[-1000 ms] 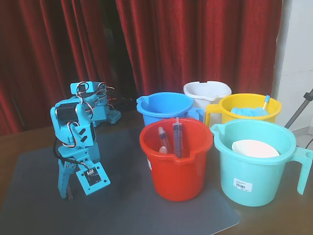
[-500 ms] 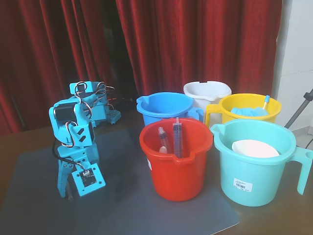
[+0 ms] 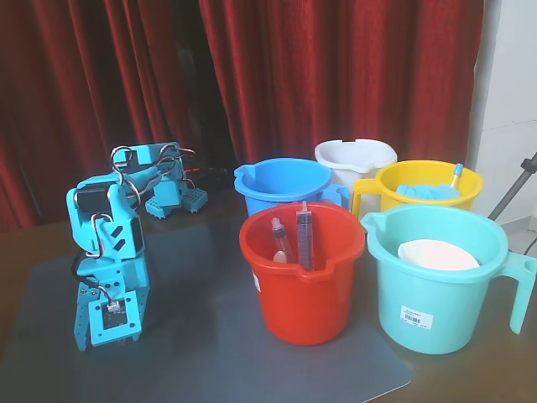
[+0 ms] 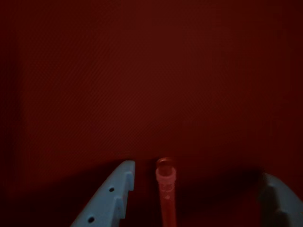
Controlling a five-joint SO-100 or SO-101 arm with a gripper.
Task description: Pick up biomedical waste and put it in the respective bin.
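Observation:
In the wrist view a small thin translucent tube (image 4: 166, 189) lies on the dark mat, tinted pink by the reddish light. It sits between my fingers, close to the left fingertip (image 4: 124, 177) and well apart from the right fingertip (image 4: 277, 196). My gripper (image 4: 196, 172) is open around it and holds nothing. In the fixed view the blue arm is folded down at the left with the gripper (image 3: 107, 340) pointing at the grey mat (image 3: 218, 353). The tube is hidden there. A red bucket (image 3: 302, 294) stands at the centre.
The red bucket holds two syringes (image 3: 304, 239). Around it stand a blue bucket (image 3: 285, 180), a white bucket (image 3: 355, 155), a yellow bucket (image 3: 428, 176) with blue gloves and a teal bucket (image 3: 436, 294) with something white. A red curtain hangs behind.

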